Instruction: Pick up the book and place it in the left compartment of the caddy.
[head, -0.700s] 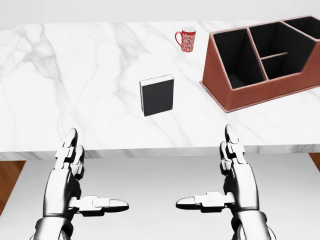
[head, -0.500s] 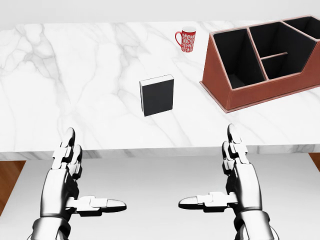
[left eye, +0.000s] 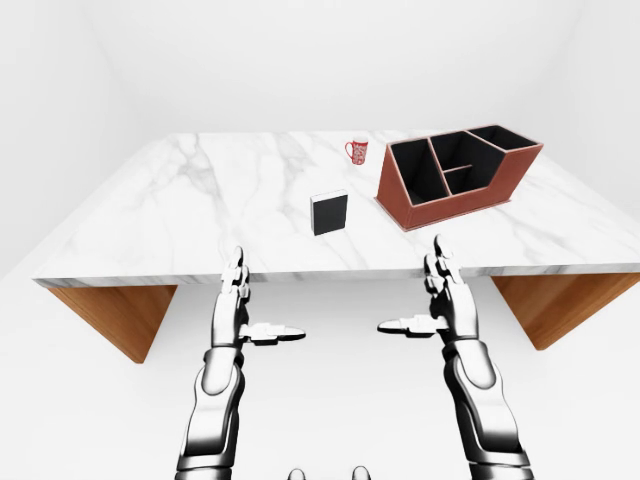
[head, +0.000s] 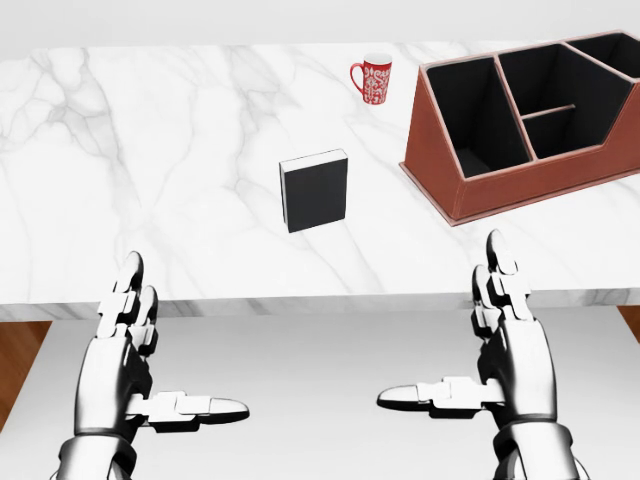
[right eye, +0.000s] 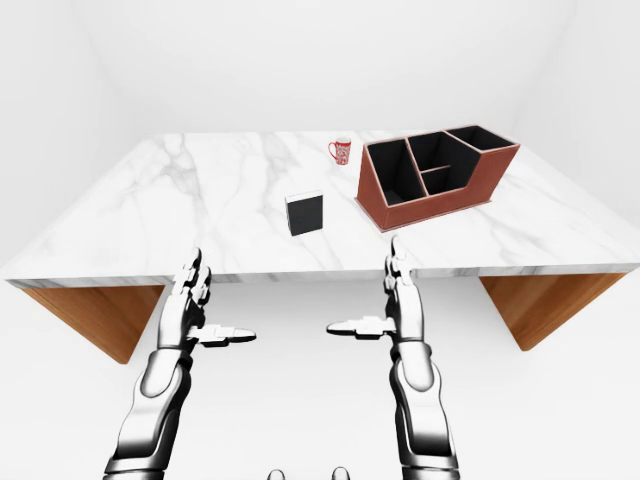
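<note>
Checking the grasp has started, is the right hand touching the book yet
Apart. In the head view the right hand hangs open below the table edge, bare marble between it and the book.

Tabletop (left eye: 200, 200): white marble with grey veins, wide, set on two brown wooden supports, left (left eye: 115, 312) and right (left eye: 555, 305). Walls (left eye: 300, 60): plain white, far and at both sides. Floor (left eye: 340, 400): white, bare. Light: even, soft, few shadows.

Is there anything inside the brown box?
Empty. Every compartment of the caddy shows only dark walls; the book lies on the table outside it.
</note>
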